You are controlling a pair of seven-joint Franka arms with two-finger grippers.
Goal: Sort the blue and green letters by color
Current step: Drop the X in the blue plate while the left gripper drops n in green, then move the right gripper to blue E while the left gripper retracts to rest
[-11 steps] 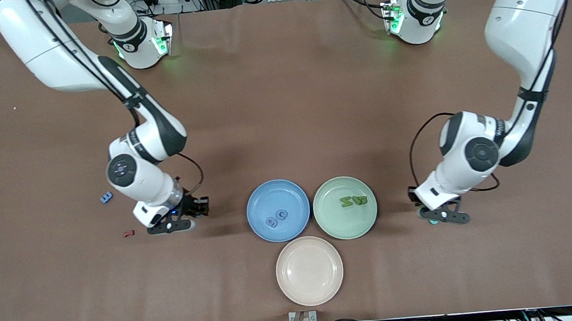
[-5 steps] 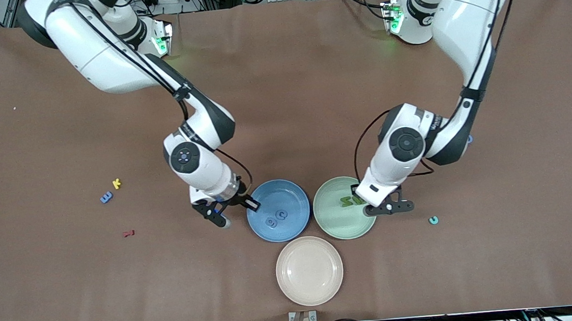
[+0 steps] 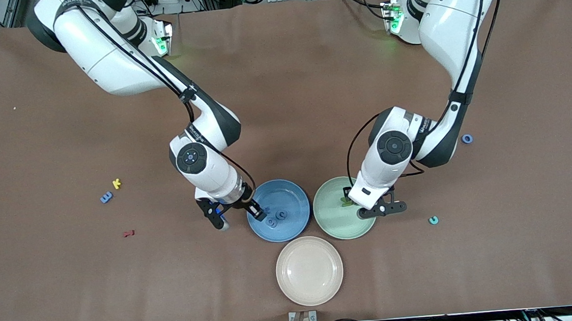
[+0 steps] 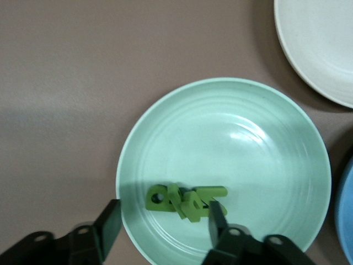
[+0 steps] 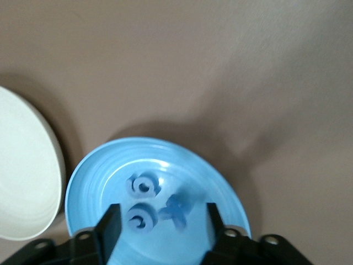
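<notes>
Blue letters (image 5: 151, 203), three as far as we can count, lie in the blue plate (image 3: 291, 226), and a small heap of green letters (image 4: 185, 200) lies in the green plate (image 3: 332, 223). Our right gripper (image 3: 236, 215) hangs over the blue plate and our left gripper (image 3: 374, 207) over the green one, each with its fingers apart and holding nothing. By our judgement the job is well along but unfinished: a blue letter (image 3: 106, 197) near the yellow letter (image 3: 117, 183) and red letter (image 3: 128, 233), a blue ring (image 3: 467, 139) and a teal piece (image 3: 433, 220) are left on the table (image 3: 279, 79).
</notes>
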